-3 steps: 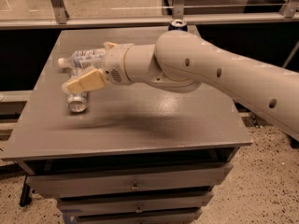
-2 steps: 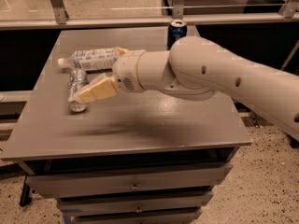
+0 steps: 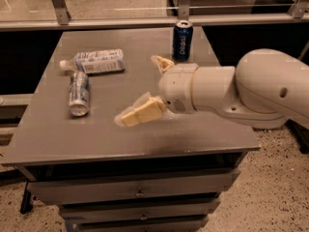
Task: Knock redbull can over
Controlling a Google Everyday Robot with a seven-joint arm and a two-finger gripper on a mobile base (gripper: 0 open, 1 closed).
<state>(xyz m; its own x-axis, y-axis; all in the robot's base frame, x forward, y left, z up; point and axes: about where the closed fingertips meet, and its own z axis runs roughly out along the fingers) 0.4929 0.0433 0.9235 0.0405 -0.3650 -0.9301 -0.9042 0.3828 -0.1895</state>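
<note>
- We see the Pepsi can (image 3: 182, 40) in dark blue with pale lettering.
- Far left of it, the redbull can (image 3: 79, 93) is silver with blue patches.
- The bottle (image 3: 94, 62), also left, is clear with a white label.
- The gripper (image 3: 138, 89), just in front of the Pepsi can, has cream-yellow fingers on a white arm (image 3: 251, 88).
- The table (image 3: 203, 129) is plain grey.

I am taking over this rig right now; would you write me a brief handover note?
Gripper: jaws open and empty, over the middle of the table, well apart from the Red Bull can.
Red Bull can: lying on its side near the left of the view, close to the plastic bottle, which also lies flat.
Pepsi can: upright at the back edge.
Done: the Red Bull can is down.
Left: probably nothing except pulling the arm clear.
</note>
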